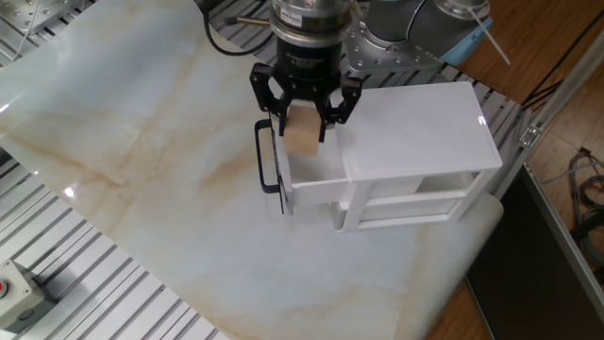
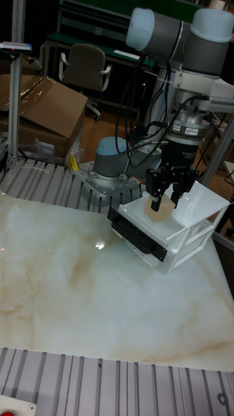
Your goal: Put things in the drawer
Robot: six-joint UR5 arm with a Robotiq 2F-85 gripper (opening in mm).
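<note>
Above the open drawer [image 1: 316, 170], near its handle end, the cube [image 1: 303, 131] hangs clamped between the tool's [image 1: 304, 125] fingers. To do this well, I judge the tool should lower the cube well inside the drawer walls, clear of the cabinet [image 1: 415, 132] top, then release gently.

You have a pale marbled table [image 1: 142, 170] with ribbed metal edges. On it stands only the white cabinet [image 1: 415, 123], near the far right corner, its top drawer [image 1: 316, 179] pulled open.
</note>
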